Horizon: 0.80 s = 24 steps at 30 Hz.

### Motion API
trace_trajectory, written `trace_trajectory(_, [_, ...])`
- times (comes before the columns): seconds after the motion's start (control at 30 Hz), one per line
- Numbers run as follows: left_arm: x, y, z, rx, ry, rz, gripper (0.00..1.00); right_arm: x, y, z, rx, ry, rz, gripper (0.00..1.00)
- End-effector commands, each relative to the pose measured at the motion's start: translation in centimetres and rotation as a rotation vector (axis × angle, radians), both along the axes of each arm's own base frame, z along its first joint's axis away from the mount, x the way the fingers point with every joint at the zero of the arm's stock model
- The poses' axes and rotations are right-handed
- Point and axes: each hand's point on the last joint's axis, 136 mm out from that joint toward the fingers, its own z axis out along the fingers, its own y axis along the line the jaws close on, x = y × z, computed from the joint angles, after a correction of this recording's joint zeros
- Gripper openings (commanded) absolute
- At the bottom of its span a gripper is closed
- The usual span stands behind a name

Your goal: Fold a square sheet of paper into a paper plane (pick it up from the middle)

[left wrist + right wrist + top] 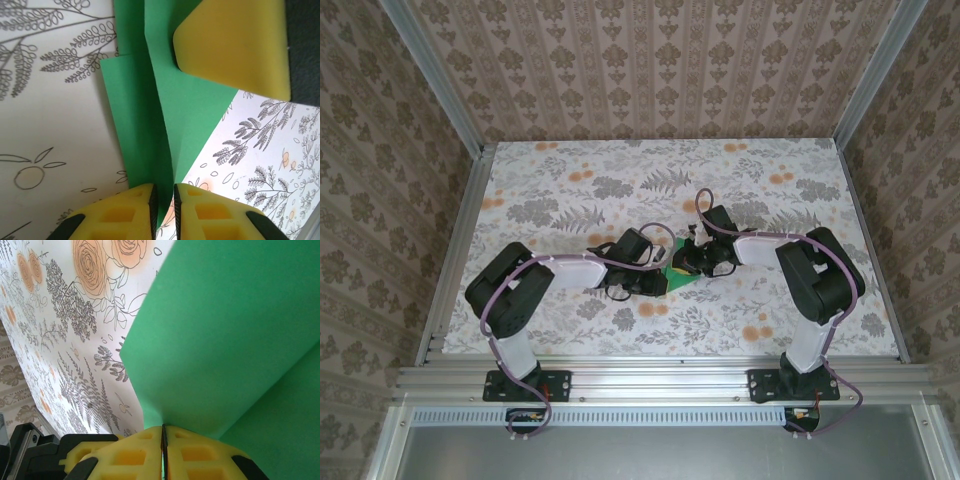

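Left claw [164, 195] is slightly released, its pads flanking a raised fold of the square sheet of paper [192, 120]; the partly folded sheet sits at mid-desk [620, 190] between the two claws; right claw [163, 430] is clenched on the sheet's edge.

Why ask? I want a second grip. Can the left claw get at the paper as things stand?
Probably yes: the paper sits between the slightly parted jaws of the left claw, with nothing blocking; the right claw pinches it farther along.
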Motion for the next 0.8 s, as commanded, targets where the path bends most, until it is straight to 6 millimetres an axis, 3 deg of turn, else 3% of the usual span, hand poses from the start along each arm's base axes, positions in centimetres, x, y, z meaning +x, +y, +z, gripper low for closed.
trace_trajectory(0.0, [0.1, 0.9, 0.2, 0.071, -0.038, -0.014, 0.21, 0.4, 0.2, 0.4, 0.009, -0.005, 0.008, 0.11])
trace_trajectory(0.1, [0.0, 0.7, 0.1, 0.084, -0.043, -0.033, 0.21, 0.4, 0.1, 0.3, 0.008, -0.004, 0.008, 0.11])
trace_trajectory(0.23, [-0.3, 0.3, -0.2, 0.081, -0.030, -0.049, 0.08, 0.3, 0.2, 0.4, 0.012, -0.004, 0.010, 0.11])
trace_trajectory(0.37, [-0.4, -1.0, 0.7, -0.007, 0.009, -0.031, 0.01, 0.4, 0.3, 1.0, 0.026, -0.018, 0.014, 0.12])
trace_trajectory(0.57, [-0.2, -1.6, 1.2, -0.067, 0.044, 0.006, 0.00, 0.1, 1.2, 2.5, 0.099, -0.036, 0.038, 0.15])
trace_trajectory(0.77, [-0.3, -1.6, 0.6, -0.074, 0.071, 0.010, 0.00, 0.1, 1.2, 1.7, 0.100, -0.021, 0.033, 0.16])
